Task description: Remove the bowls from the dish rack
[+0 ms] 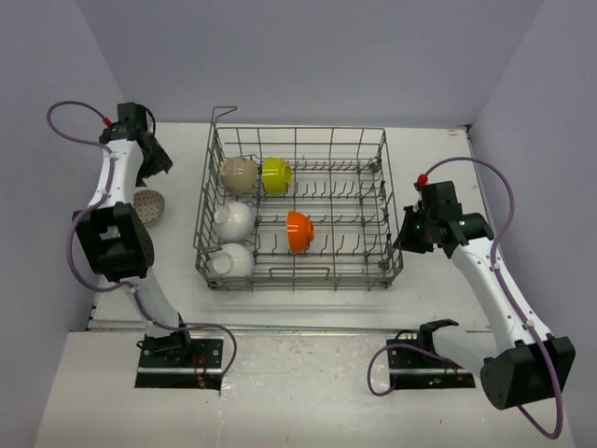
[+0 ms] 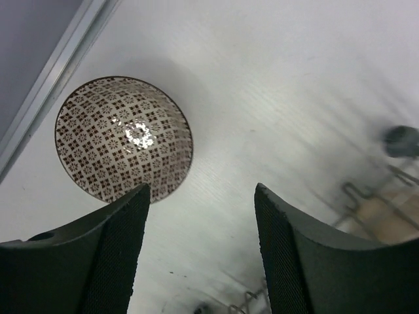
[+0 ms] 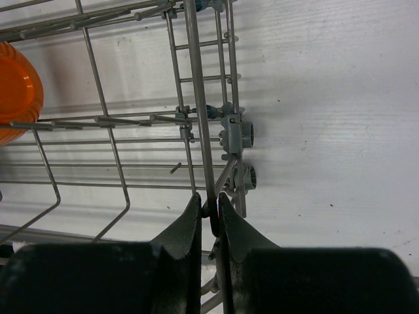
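Left gripper (image 2: 201,190) is spread wide, empty; right gripper (image 3: 209,199) is clamped on dish rack (image 1: 345,224) rim wire.
A patterned bowl (image 2: 123,137) is seen on the table (image 2: 294,78) under the left gripper; an orange bowl (image 1: 298,231) and four others are held in the centred dish rack.

text: none legible | brands/numbers/signs: none legible | patterned bowl (image 2: 123,137): ornament only, no lettering | dish rack (image 1: 385,201): no legible tag | views: top external, left wrist, right wrist
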### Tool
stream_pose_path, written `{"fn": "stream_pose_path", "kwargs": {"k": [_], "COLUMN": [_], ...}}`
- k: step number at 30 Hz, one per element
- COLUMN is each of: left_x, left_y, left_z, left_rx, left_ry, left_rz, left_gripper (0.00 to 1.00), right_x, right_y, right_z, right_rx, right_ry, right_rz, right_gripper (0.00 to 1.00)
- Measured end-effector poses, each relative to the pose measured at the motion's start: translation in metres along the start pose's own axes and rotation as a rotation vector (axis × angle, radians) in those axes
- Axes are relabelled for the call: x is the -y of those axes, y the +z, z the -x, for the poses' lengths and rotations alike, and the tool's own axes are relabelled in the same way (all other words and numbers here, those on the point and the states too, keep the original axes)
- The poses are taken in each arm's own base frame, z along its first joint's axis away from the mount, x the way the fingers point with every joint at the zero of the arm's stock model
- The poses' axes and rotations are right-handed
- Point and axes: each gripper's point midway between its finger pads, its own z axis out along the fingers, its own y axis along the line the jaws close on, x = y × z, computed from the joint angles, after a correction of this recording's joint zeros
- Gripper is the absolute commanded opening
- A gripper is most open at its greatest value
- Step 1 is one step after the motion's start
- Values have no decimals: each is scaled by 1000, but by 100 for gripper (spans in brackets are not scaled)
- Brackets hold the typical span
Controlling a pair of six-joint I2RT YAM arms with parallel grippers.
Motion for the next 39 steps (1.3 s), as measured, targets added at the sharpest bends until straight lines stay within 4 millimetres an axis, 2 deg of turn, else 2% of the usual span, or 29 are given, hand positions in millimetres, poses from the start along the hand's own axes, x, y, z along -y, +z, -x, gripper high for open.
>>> {"fn": "stream_pose_path", "kwargs": {"k": [2, 4, 7, 10, 12, 13, 15, 16, 17, 19, 22, 26, 30, 39], "left_x": [9, 24, 61, 113, 150, 166, 193, 203, 211, 222, 229, 229, 220, 172], "left_y": [-38, -86, -168, -238, -266, -272, -275, -271, -266, -257, -248, -242, -224, -174], "left_z": [19, 38, 47, 31, 5, -9, -46, -65, -84, -120, -161, -187, -209, -270], "left_rx": [92, 203, 341, 394, 352, 316, 209, 143, 81, -39, -168, -250, -308, -467], "left_ry": [-35, -69, -64, 9, 82, 117, 183, 208, 230, 261, 296, 321, 363, 394], "left_rz": [-84, -208, -460, -734, -895, -955, -1050, -1076, -1093, -1112, -1112, -1078, -991, -821], "left_gripper": [63, 58, 51, 48, 49, 52, 59, 64, 64, 64, 62, 62, 61, 58], "right_x": [0, 0, -1, -1, -2, -2, -2, -2, -2, -2, -2, -2, -2, -3], "right_y": [0, 0, 0, 1, 1, 1, 1, 1, 1, 1, 1, 1, 1, 1], "right_z": [0, 0, 0, 0, 0, 0, 1, 1, 1, 1, 1, 1, 1, 1], "right_rx": [-1, -1, -1, -4, -5, -4, -3, -3, -3, -3, -3, -3, -2, 13], "right_ry": [0, 1, 1, 5, 7, 9, 10, 11, 11, 11, 15, 20, 26, 33], "right_rz": [0, 0, 4, 7, 9, 9, 9, 9, 9, 10, 10, 10, 10, 16], "right_gripper": [0, 0, 0, 0, 0, 0, 0, 0, 0, 0, 0, 0, 0, 0]}}
